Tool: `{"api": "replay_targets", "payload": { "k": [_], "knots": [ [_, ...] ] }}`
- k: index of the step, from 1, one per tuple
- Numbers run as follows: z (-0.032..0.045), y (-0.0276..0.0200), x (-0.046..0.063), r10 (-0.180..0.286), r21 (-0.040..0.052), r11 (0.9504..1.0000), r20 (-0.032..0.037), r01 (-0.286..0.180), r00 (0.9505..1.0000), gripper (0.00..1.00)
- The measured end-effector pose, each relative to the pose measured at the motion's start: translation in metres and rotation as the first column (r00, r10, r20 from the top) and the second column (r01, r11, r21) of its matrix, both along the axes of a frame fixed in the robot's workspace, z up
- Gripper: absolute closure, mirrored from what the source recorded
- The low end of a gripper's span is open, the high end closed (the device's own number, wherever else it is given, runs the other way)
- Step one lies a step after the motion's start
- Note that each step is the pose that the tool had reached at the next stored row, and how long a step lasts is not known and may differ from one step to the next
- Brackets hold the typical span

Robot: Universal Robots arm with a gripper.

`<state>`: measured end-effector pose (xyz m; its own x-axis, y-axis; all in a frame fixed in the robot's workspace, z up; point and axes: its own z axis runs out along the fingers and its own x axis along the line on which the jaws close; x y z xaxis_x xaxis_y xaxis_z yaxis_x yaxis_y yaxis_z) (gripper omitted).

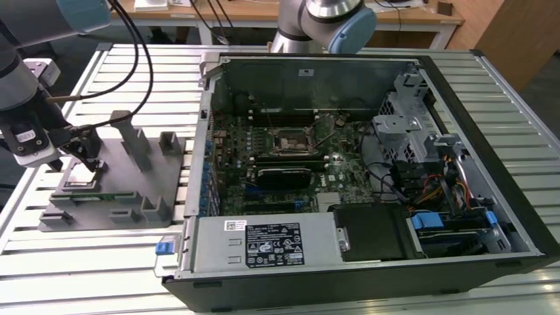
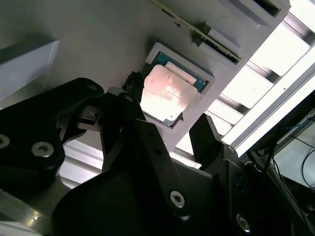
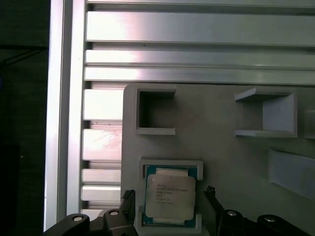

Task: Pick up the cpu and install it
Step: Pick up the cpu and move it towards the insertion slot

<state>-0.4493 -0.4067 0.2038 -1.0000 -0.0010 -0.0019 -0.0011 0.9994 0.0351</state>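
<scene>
Cpu seated in the square pocket of grey holder on bench; pincer spread, fingers either side.

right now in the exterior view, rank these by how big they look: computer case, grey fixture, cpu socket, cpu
1. computer case
2. grey fixture
3. cpu socket
4. cpu, which looks close to the socket in size, so this last pair is unsure
</scene>
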Motion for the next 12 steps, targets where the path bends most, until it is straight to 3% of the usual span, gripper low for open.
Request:
{"api": "replay_targets", "payload": {
  "k": [12],
  "knots": [
    [-0.0059,0.0,0.0,0.0,0.0001,1.0,0.0002,0.0,1.0,0.35]
  ]
}}
